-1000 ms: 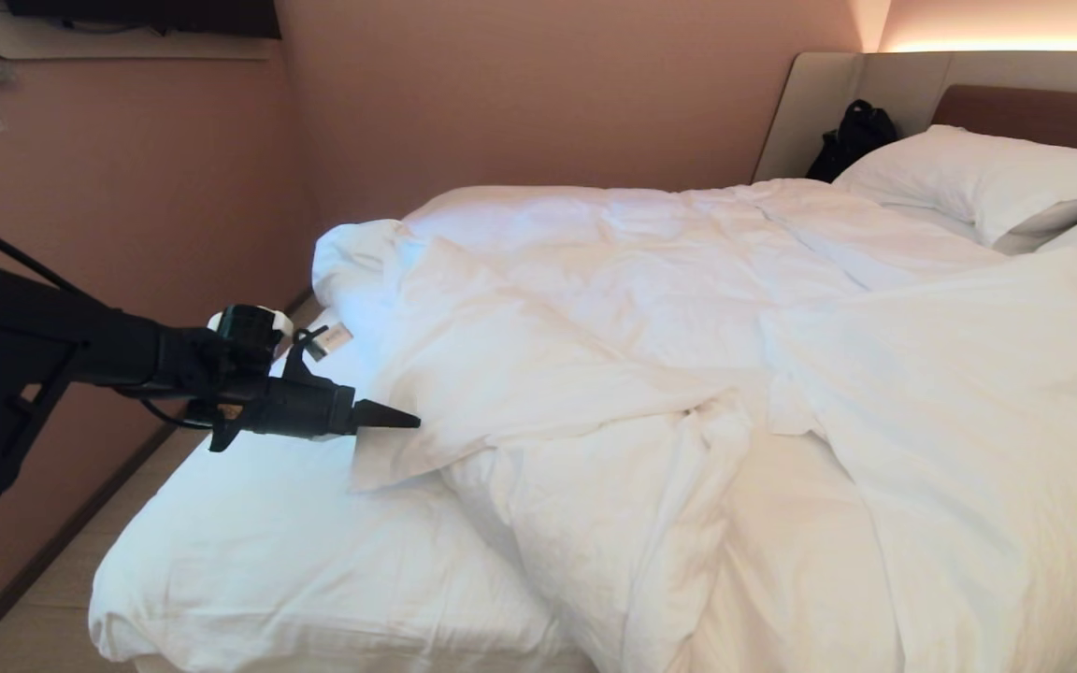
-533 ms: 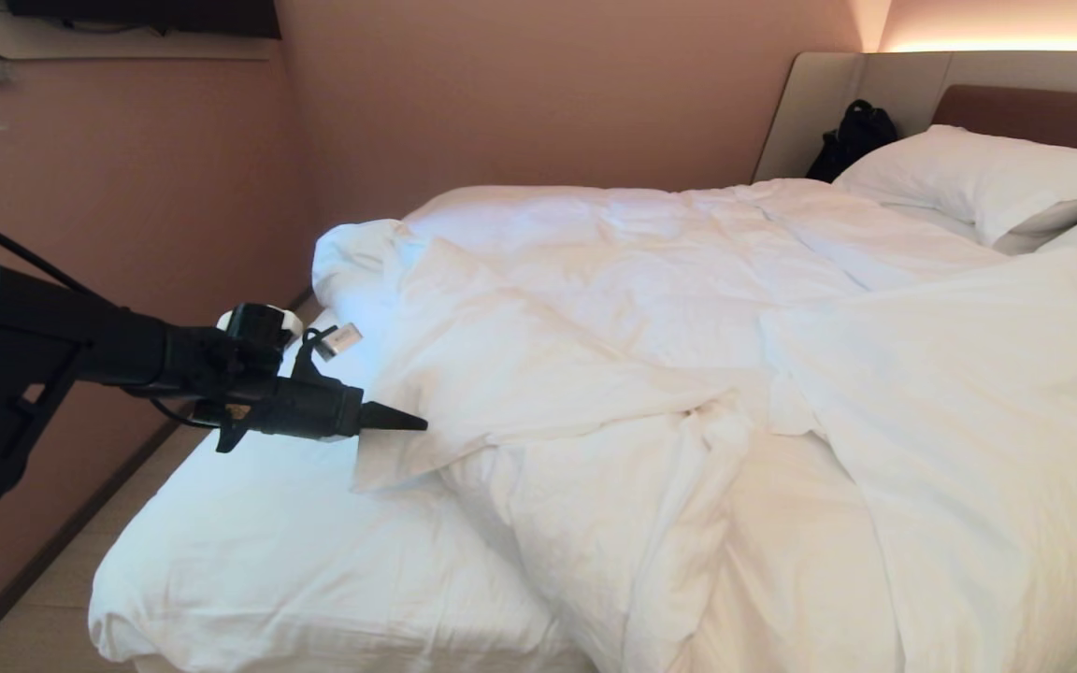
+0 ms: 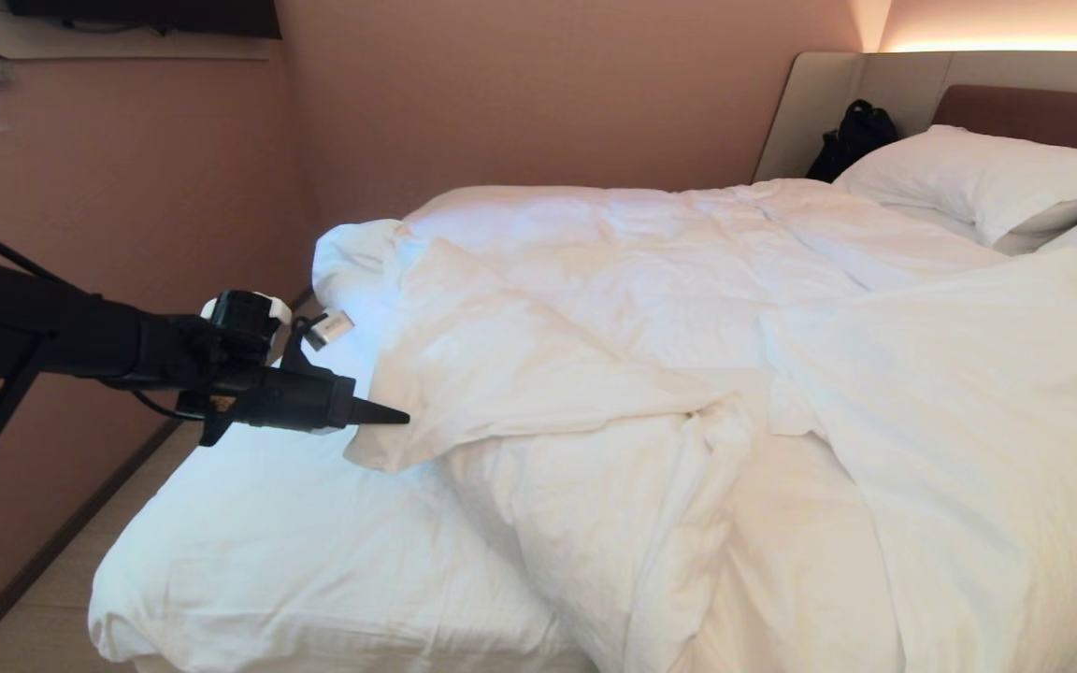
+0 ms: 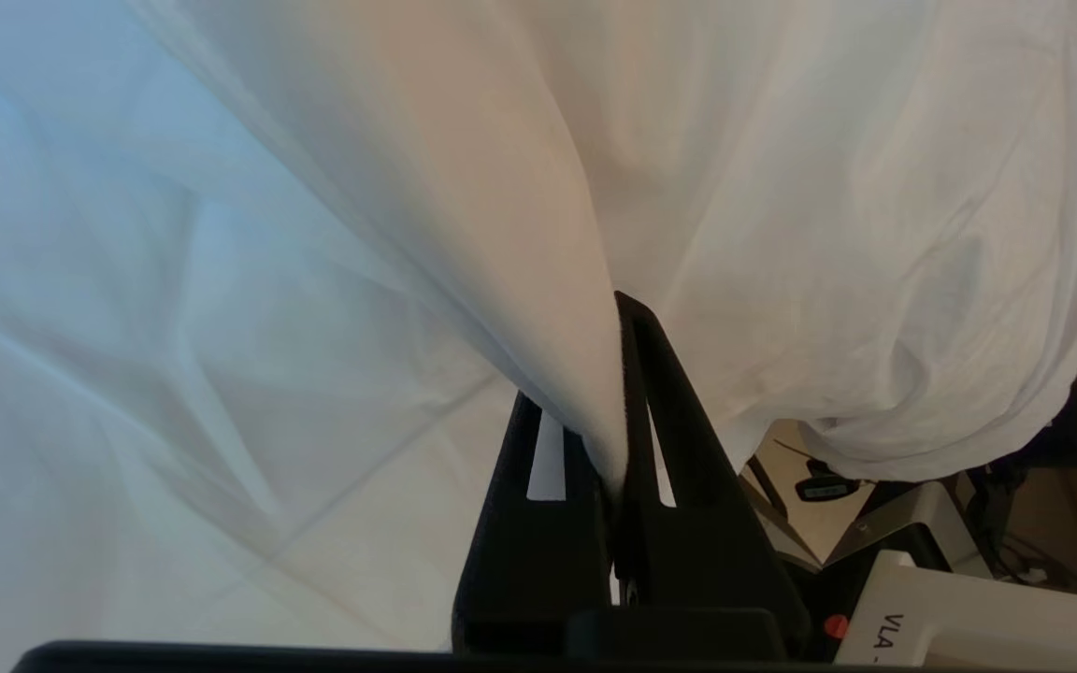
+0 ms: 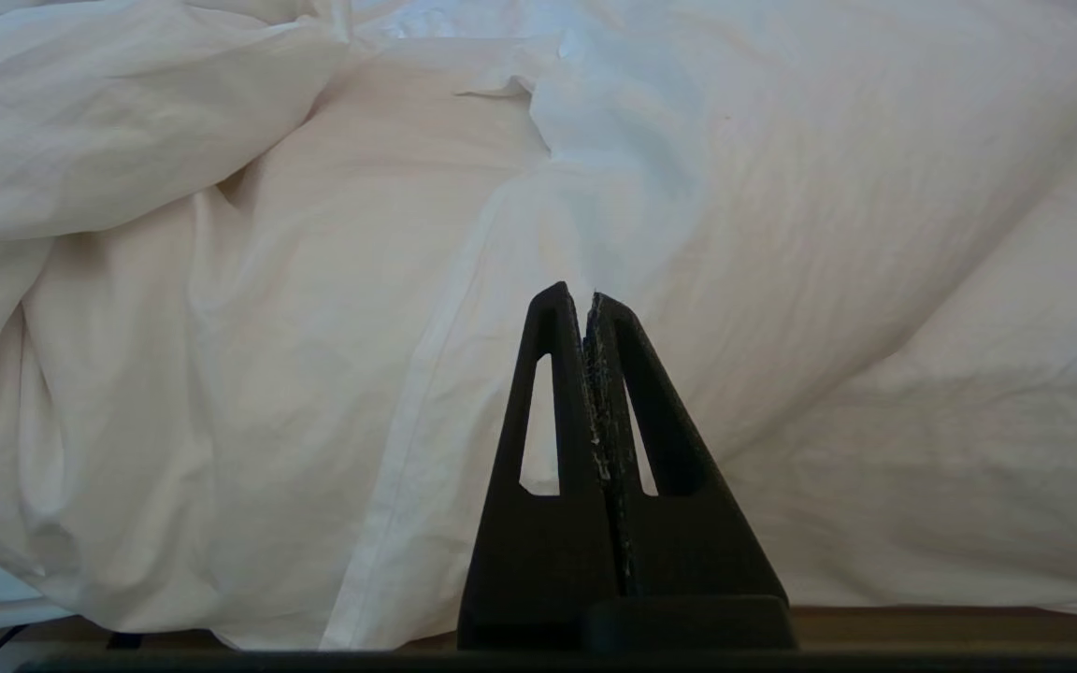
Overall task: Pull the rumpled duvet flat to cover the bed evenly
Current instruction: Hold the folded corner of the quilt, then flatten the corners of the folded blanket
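Observation:
The white duvet [image 3: 688, 374] lies rumpled over the middle and right of the bed [image 3: 295, 570], folded back on itself, leaving the sheeted near-left corner bare. My left gripper [image 3: 398, 418] reaches in from the left and is shut on the duvet's folded corner edge. In the left wrist view the cloth of the duvet [image 4: 520, 215] runs down between the black fingers [image 4: 679, 421] of the left gripper [image 4: 615, 374] and is pinched there. My right gripper [image 5: 585, 301] is shut with nothing in it, hanging close before the duvet [image 5: 314, 280] that drapes over the bed's side; it is out of the head view.
Pillows [image 3: 978, 178] lie at the headboard [image 3: 1034, 112], with a black bag [image 3: 852, 136] beside them. A pink wall [image 3: 127, 187] runs close along the bed's left side, leaving a narrow strip of floor [image 3: 43, 598].
The left gripper has closed on the duvet's corner edge and drawn back slightly to the left and up. The pinched corner has lifted and shifted with it.

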{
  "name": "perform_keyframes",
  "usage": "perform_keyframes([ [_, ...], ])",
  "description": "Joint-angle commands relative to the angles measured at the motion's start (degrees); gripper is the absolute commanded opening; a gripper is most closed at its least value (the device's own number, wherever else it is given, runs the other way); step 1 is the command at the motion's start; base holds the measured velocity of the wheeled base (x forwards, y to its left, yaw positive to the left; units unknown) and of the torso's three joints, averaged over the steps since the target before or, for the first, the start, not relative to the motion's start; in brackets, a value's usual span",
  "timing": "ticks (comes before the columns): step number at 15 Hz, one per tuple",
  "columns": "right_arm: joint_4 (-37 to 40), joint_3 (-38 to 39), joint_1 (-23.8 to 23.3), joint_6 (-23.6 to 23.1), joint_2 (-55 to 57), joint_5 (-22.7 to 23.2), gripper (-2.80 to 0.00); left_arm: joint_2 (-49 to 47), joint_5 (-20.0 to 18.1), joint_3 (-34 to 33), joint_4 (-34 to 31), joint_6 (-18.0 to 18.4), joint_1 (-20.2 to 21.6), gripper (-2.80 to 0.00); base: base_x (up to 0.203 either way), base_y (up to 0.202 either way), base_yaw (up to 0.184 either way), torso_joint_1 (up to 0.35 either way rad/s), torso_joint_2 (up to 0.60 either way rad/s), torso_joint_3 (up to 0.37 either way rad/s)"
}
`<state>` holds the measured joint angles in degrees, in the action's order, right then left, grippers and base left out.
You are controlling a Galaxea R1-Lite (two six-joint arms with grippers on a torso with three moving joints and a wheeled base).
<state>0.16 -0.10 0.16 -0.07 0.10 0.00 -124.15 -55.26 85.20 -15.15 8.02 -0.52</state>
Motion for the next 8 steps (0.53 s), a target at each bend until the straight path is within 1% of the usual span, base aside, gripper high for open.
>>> perform_keyframes([
  [1, 0.02, 0.01, 0.02, -0.01, -0.01, 0.0, -2.8, 1.89, -0.29, -0.91, 0.04, -0.38, 0.0, -2.8, 0.0, 0.0, 0.0, 0.0, 0.0, 0.0],
  [4, 0.02, 0.01, 0.02, -0.01, -0.01, 0.0, -2.8, 3.83, -1.18, -1.8, 0.21, -1.36, 0.09, -2.8, 0.0, 0.0, 0.0, 0.0, 0.0, 0.0],
  [6, 0.02, 0.01, 0.02, -0.01, -0.01, 0.0, -2.8, 7.95, -2.07, -2.35, 0.11, -4.56, 0.63, -2.8, 0.0, 0.0, 0.0, 0.0, 0.0, 0.0],
  [8, 0.02, 0.01, 0.02, -0.01, -0.01, 0.0, -2.8, 14.36, -2.29, -3.38, -0.05, -9.15, 2.62, -2.8, 0.0, 0.0, 0.0, 0.0, 0.0, 0.0],
])
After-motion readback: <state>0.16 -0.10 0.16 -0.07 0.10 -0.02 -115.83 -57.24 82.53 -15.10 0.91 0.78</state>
